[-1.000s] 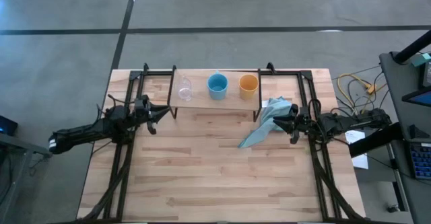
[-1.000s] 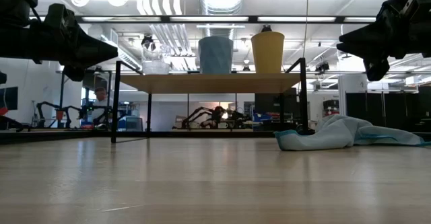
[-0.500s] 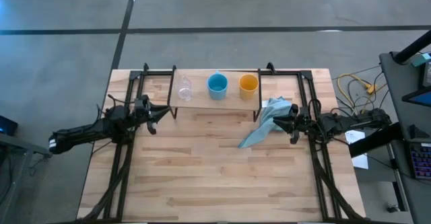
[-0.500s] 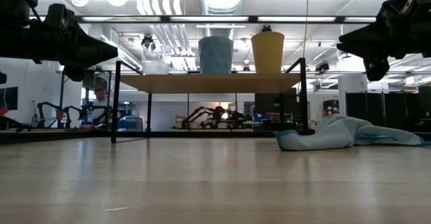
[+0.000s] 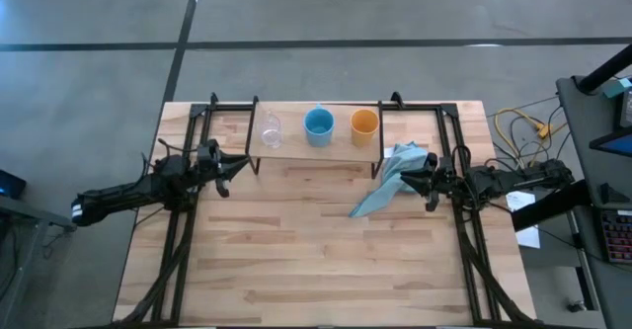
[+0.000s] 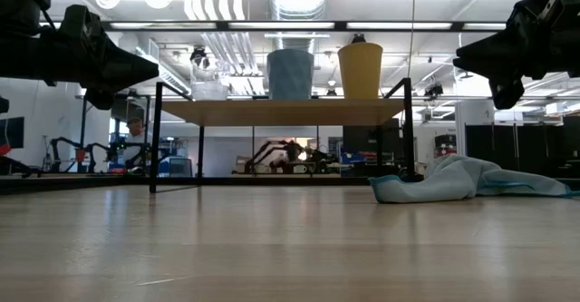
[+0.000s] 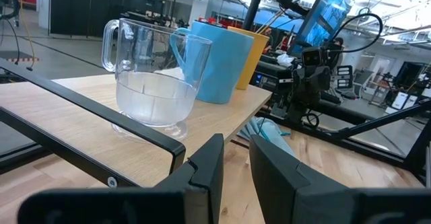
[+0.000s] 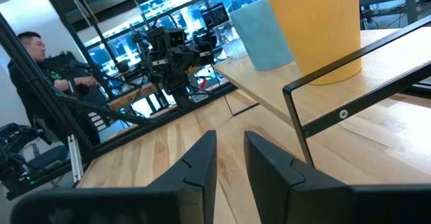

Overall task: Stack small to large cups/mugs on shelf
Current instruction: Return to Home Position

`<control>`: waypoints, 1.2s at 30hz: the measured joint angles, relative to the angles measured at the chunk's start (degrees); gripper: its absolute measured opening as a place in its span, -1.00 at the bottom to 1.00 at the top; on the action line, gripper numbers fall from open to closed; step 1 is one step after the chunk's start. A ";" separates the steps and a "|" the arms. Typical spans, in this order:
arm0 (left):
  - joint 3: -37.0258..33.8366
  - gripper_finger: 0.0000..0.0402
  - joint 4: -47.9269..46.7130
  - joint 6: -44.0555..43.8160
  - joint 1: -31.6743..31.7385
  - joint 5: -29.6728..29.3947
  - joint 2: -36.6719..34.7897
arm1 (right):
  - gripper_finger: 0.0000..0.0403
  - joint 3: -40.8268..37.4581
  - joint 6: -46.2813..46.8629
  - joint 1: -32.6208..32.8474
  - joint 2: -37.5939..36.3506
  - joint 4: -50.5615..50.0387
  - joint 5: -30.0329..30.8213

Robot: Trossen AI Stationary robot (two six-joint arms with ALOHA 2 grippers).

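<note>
Three cups stand upright in a row on the shelf [image 5: 296, 147], a light-wood board on black legs at the table's far side. From left to right they are the clear glass [image 5: 271, 129] [image 7: 151, 83], the light blue cup [image 5: 318, 124] [image 6: 290, 73] and the yellow-orange cup [image 5: 364, 123] [image 8: 316, 29]. My left gripper [image 5: 242, 163] [image 7: 232, 150] hovers slightly open off the shelf's left end, pointing right. My right gripper [image 5: 403, 181] [image 8: 229, 143] hovers slightly open off the shelf's right end, above the cloth, pointing left. Neither touches anything.
A light blue cloth [image 5: 390, 181] [image 6: 462, 180] lies crumpled on the tabletop by the shelf's right leg, under my right gripper. Black frame rails [image 5: 183, 230] run along both table sides. A person [image 8: 34, 56] sits beyond the table. Bare wood lies near of the shelf.
</note>
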 joint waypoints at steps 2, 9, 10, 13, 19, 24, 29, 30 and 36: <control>0.00 -0.71 0.00 0.00 0.02 0.00 0.00 | -0.66 0.00 0.00 0.00 0.00 -0.01 0.00; 0.00 -0.71 0.00 0.00 0.01 0.00 0.00 | -0.64 0.00 0.00 -0.01 0.00 -0.01 0.00; 0.00 -0.71 0.00 0.00 0.02 0.00 0.01 | -0.64 0.01 -0.01 0.00 0.00 -0.01 0.00; 0.00 -0.71 0.00 0.00 0.01 -0.01 0.02 | -0.62 0.02 0.00 0.01 0.00 -0.01 0.00; 0.00 -0.71 0.01 0.00 0.01 -0.01 0.01 | -0.63 0.02 -0.01 0.00 0.00 -0.01 0.00; 0.00 -0.71 -0.02 0.00 0.02 -0.01 -0.06 | -0.65 0.02 0.00 0.01 0.00 -0.01 0.00; 0.00 -0.71 0.00 0.00 0.01 -0.01 0.02 | -0.66 0.02 0.00 -0.01 0.00 -0.01 0.00; 0.00 -0.71 0.02 0.00 0.00 -0.02 0.02 | -0.66 0.02 -0.02 0.01 0.00 -0.01 0.00; 0.00 -0.71 0.00 0.00 0.02 -0.02 0.02 | -0.63 0.02 -0.01 0.00 0.00 -0.01 0.00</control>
